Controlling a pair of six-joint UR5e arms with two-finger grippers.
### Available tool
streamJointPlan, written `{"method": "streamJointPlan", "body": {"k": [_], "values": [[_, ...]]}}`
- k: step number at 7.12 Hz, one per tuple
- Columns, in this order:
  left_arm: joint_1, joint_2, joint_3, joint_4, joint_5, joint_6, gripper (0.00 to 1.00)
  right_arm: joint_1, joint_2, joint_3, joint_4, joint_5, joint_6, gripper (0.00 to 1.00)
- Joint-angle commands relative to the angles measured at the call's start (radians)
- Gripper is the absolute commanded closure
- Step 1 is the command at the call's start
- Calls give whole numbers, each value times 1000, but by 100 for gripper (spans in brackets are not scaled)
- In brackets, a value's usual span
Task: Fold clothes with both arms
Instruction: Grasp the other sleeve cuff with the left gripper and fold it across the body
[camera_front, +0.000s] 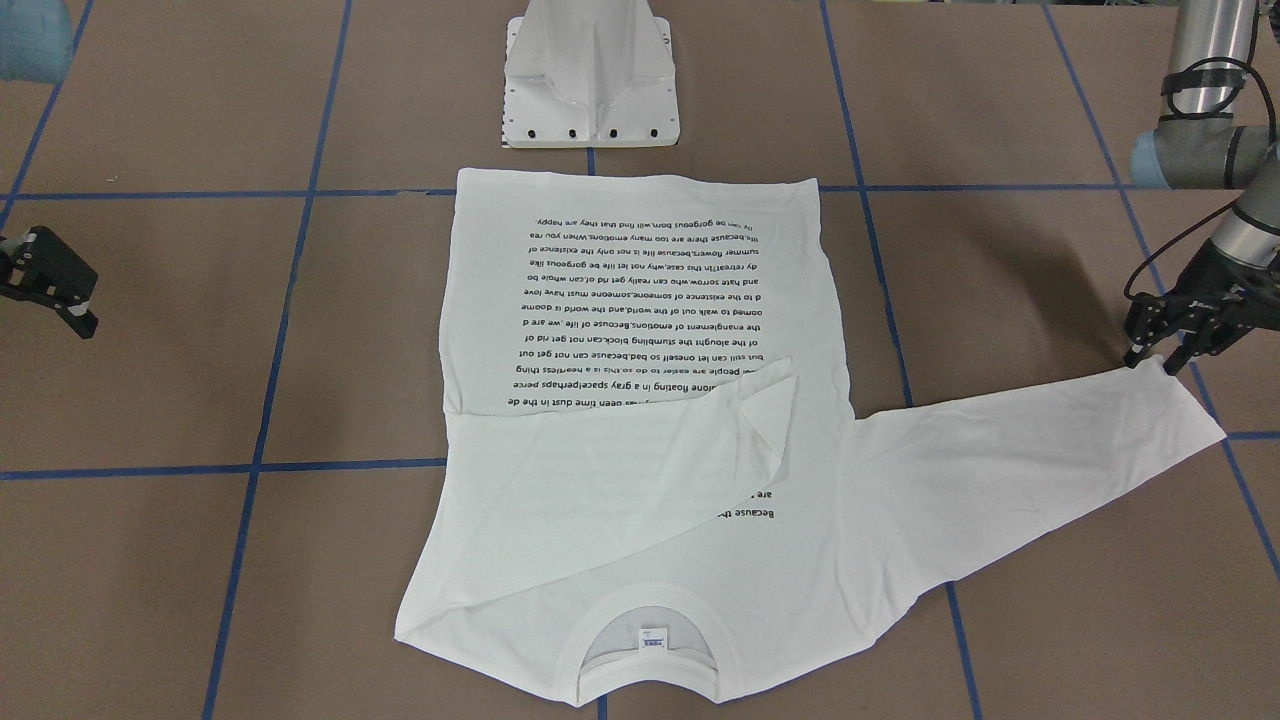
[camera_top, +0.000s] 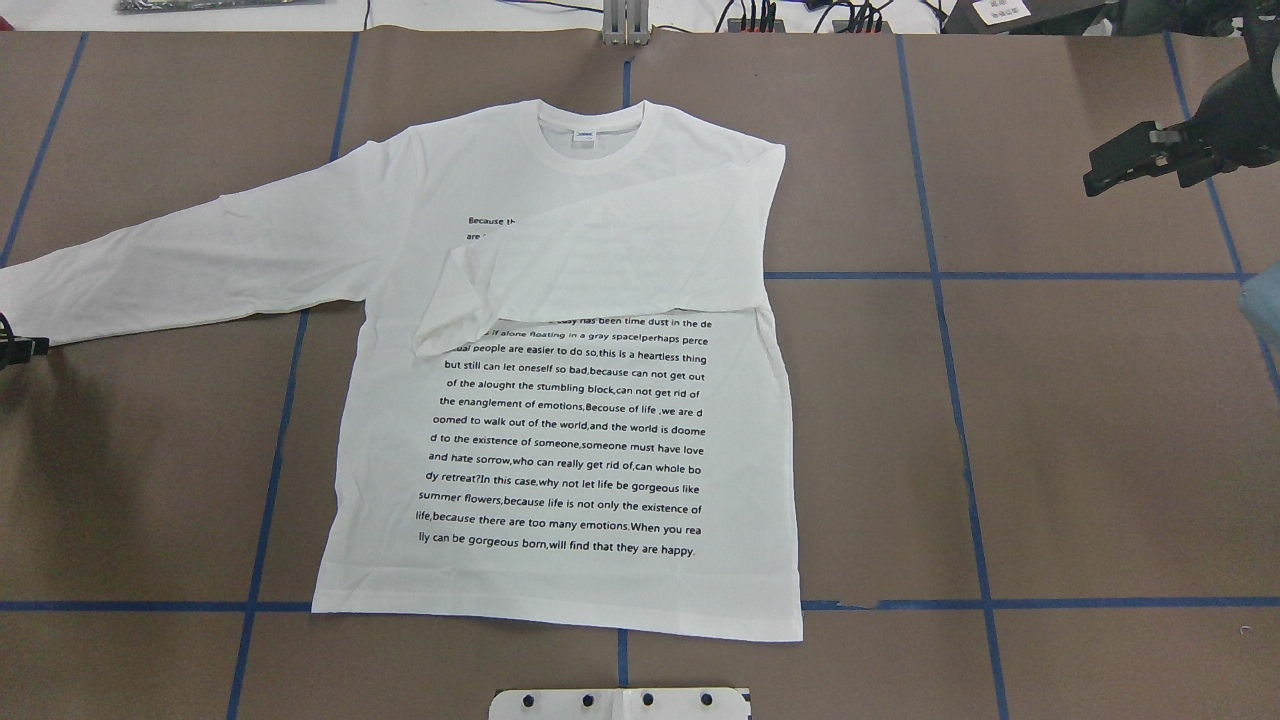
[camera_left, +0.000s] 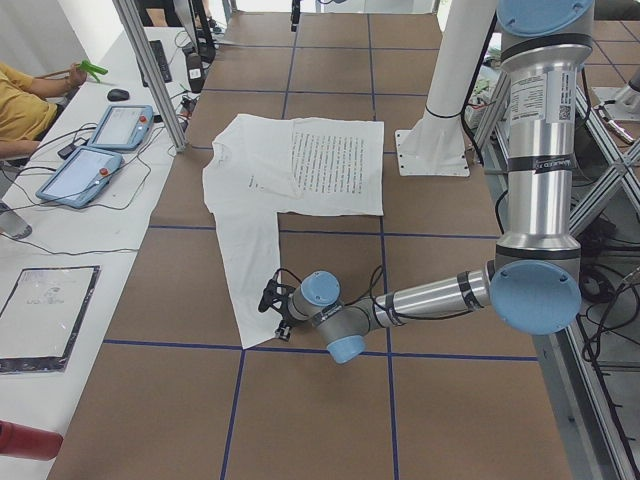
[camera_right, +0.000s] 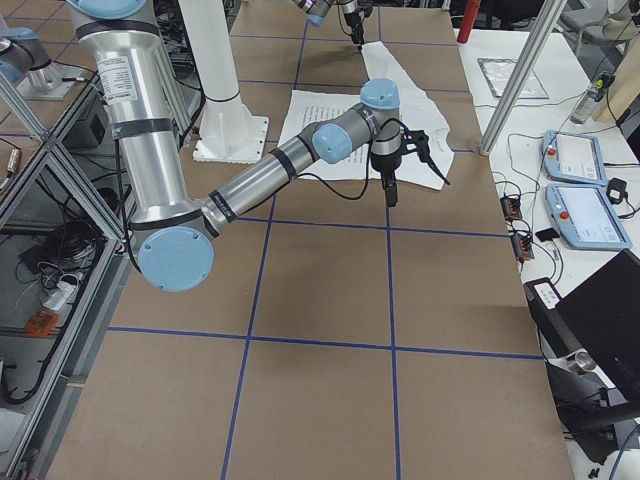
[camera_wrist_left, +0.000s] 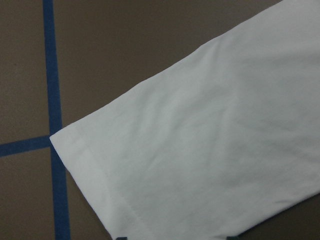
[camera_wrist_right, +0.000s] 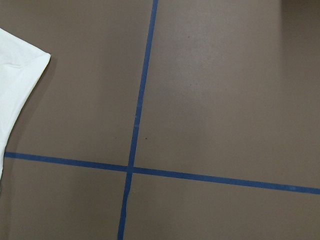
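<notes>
The white long-sleeved T-shirt (camera_top: 560, 430) lies flat on the brown table, text side up, collar and neck label away from the robot. One sleeve (camera_top: 610, 260) is folded across the chest. The other sleeve (camera_front: 1030, 460) stretches out straight toward the left arm. My left gripper (camera_front: 1160, 358) is open, low over that sleeve's cuff (camera_wrist_left: 200, 150), holding nothing. My right gripper (camera_front: 60, 300) is open and empty, away from the shirt over bare table; it also shows in the overhead view (camera_top: 1105, 178). The right wrist view shows only a shirt corner (camera_wrist_right: 15, 85).
The white metal base (camera_front: 590, 80) stands just behind the shirt's hem. Blue tape lines (camera_wrist_right: 135, 115) grid the brown table. An operators' bench with tablets (camera_left: 100, 150) runs along the far side, with a person seated at it.
</notes>
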Motion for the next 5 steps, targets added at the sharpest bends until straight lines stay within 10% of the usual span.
{"method": "streamJointPlan", "body": {"k": [1, 5], "values": [[0, 2, -4, -2, -1, 7, 100, 0, 2, 1, 0, 0, 1, 0], [-3, -19, -116, -120, -10, -4, 100, 0, 2, 8, 0, 3, 9, 0]]}}
